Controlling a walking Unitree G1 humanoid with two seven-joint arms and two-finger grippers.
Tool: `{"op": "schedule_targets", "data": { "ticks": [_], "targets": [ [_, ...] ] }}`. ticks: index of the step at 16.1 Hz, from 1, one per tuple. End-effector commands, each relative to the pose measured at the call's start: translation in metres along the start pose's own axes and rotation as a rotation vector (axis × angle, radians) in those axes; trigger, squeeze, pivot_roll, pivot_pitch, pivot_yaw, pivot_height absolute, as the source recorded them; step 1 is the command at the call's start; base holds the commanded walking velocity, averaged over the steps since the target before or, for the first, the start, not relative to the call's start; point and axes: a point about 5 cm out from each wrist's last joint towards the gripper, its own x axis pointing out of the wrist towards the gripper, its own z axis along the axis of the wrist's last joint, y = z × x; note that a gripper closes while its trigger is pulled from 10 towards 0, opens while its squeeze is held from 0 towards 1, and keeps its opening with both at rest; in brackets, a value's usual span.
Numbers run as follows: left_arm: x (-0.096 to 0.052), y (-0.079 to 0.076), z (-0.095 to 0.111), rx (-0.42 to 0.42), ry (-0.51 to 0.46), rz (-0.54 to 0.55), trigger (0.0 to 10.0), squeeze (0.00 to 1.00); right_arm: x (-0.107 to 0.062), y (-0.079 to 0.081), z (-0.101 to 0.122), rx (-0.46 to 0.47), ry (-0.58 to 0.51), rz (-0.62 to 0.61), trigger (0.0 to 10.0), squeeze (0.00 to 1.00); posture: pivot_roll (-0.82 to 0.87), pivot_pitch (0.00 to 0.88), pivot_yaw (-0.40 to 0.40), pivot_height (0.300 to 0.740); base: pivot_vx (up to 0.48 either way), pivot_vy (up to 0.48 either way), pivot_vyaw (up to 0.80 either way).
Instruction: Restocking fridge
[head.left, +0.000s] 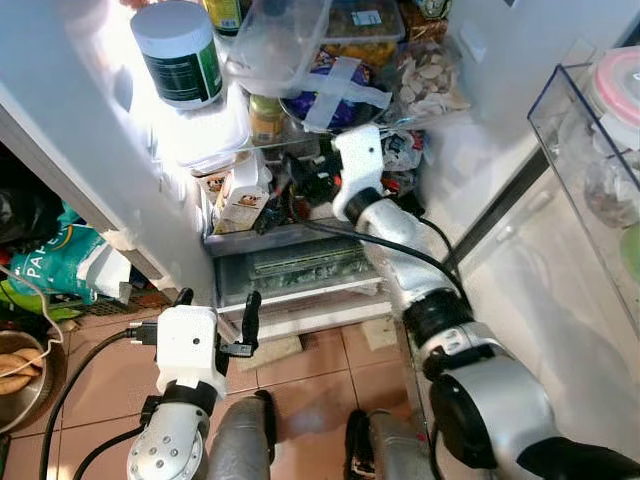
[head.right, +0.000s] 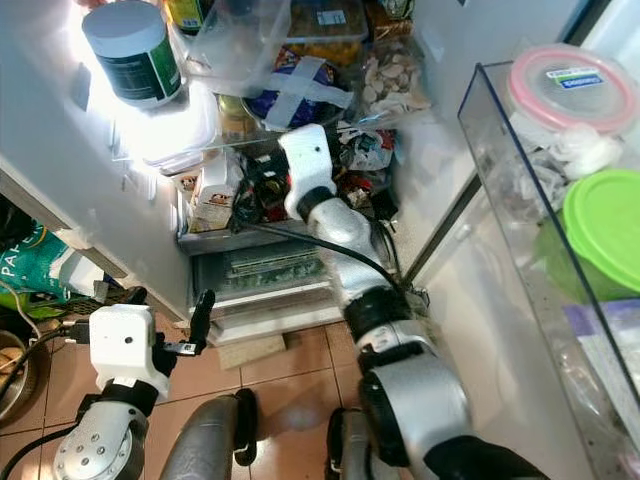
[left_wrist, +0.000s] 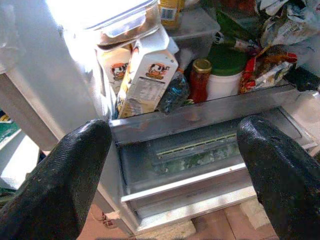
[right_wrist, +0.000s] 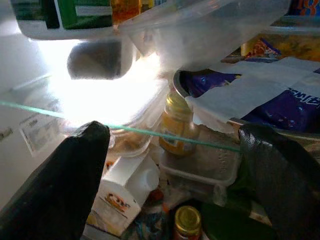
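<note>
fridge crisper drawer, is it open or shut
Partly open: the crisper drawer sticks out past the shelf front, greens showing inside.

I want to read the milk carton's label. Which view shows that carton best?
The left wrist view: the milk carton stands close and well lit, printed face toward the camera. Both eye views show it small on the lower shelf; the right wrist view catches just its top under the glass shelf.

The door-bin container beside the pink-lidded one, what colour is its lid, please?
Bright green lid, clearest in the right eye view.
</note>
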Motion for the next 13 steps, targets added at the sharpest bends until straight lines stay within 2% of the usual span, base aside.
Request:
{"op": "schedule_targets", "data": {
  "ticks": [1,6,8,10,13],
  "targets": [
    [-0.004,0.000,0.001,0.008,0.009,0.002,10.0,0.00,0.006,0.005,0.004,0.028,-0.017,-0.016,10.0,0.00,0.25,0.282,-0.025,0.740,0.000,0.000,0.00],
    [-0.001,0.000,0.001,0.010,0.013,0.003,10.0,0.00,0.012,0.022,-0.001,0.097,0.006,-0.022,10.0,0.00,0.24,0.280,-0.024,0.740,0.000,0.000,0.00],
    [0.002,-0.001,0.001,0.012,0.008,-0.001,10.0,0.00,0.012,0.022,-0.003,0.096,0.006,-0.025,10.0,0.00,0.24,0.270,-0.023,0.740,0.000,0.000,0.00],
    [0.006,0.000,0.001,0.014,0.003,-0.002,10.0,0.00,0.006,0.015,-0.007,0.079,0.010,-0.030,10.0,0.00,0.23,0.259,-0.022,0.740,0.000,0.000,0.00],
    [0.013,0.000,0.001,0.016,-0.010,-0.007,10.0,0.00,-0.009,-0.010,-0.016,0.036,0.025,-0.049,10.0,0.00,0.21,0.235,-0.020,0.740,0.000,0.000,0.00]
  ]
}}
